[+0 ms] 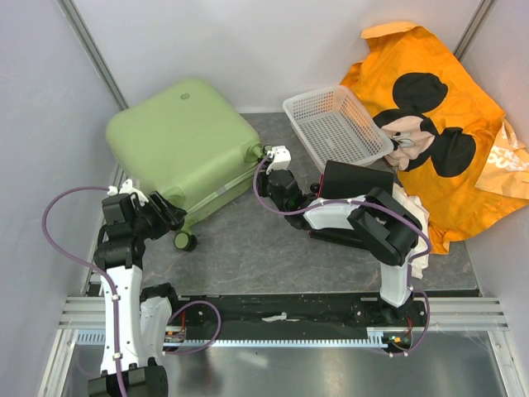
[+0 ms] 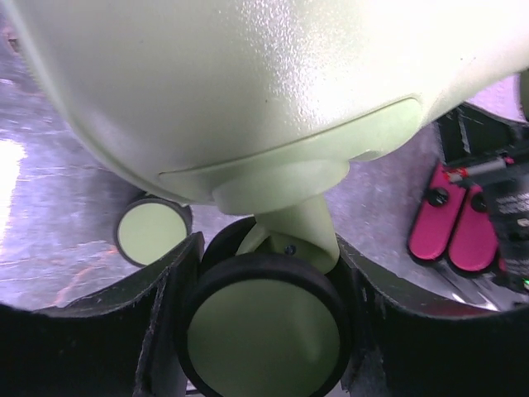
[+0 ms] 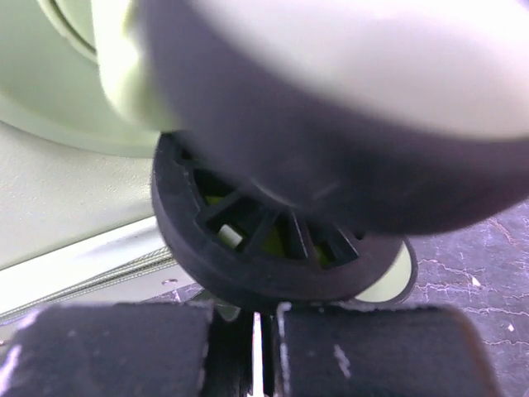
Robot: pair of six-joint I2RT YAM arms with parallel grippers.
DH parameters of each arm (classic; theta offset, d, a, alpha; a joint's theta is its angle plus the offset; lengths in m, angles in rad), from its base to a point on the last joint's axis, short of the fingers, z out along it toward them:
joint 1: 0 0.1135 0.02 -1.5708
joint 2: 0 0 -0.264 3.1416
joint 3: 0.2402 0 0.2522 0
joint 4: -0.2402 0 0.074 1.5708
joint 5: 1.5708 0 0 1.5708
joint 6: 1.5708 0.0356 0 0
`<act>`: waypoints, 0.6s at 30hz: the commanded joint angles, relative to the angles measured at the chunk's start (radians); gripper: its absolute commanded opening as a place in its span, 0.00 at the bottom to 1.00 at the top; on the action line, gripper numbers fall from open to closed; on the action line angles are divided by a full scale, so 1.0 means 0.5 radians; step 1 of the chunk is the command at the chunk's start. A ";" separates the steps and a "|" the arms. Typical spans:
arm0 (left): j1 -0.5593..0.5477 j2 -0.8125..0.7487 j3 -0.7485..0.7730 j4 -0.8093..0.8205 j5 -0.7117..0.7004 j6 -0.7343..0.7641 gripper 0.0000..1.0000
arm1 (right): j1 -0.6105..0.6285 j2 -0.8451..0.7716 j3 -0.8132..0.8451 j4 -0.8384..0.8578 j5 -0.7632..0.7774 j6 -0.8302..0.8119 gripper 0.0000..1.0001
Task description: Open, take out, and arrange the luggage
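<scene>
The pale green luggage (image 1: 182,141) lies shut on its side at the back left of the table. My left gripper (image 1: 168,213) is at its near corner. In the left wrist view the fingers (image 2: 165,331) press both sides of a black-rimmed green wheel (image 2: 264,339) under the shell (image 2: 248,83). My right gripper (image 1: 270,157) is at the case's right corner, shut. In the right wrist view its pads (image 3: 372,347) meet just below a black spoked wheel (image 3: 273,248), beside the zipper seam (image 3: 91,281). Whether anything thin is pinched I cannot tell.
A white mesh basket (image 1: 337,128) stands at the back centre. Next to my right arm sits a black box (image 1: 355,178) with pink drawers (image 2: 455,227). An orange Mickey cloth (image 1: 438,124) fills the right side, with white cloth (image 1: 420,219) beneath the arm. Another wheel (image 1: 183,241) rests on the table.
</scene>
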 commanded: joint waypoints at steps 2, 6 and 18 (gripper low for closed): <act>0.035 -0.113 0.220 0.228 -0.290 0.113 0.01 | -0.134 -0.153 -0.086 -0.122 0.182 -0.054 0.00; 0.035 -0.113 0.165 0.277 -0.263 0.166 0.02 | -0.107 -0.279 -0.178 -0.015 -0.128 -0.170 0.16; 0.038 -0.092 0.002 0.415 -0.300 0.163 0.02 | 0.148 -0.849 -0.347 -0.235 -0.761 -0.483 0.76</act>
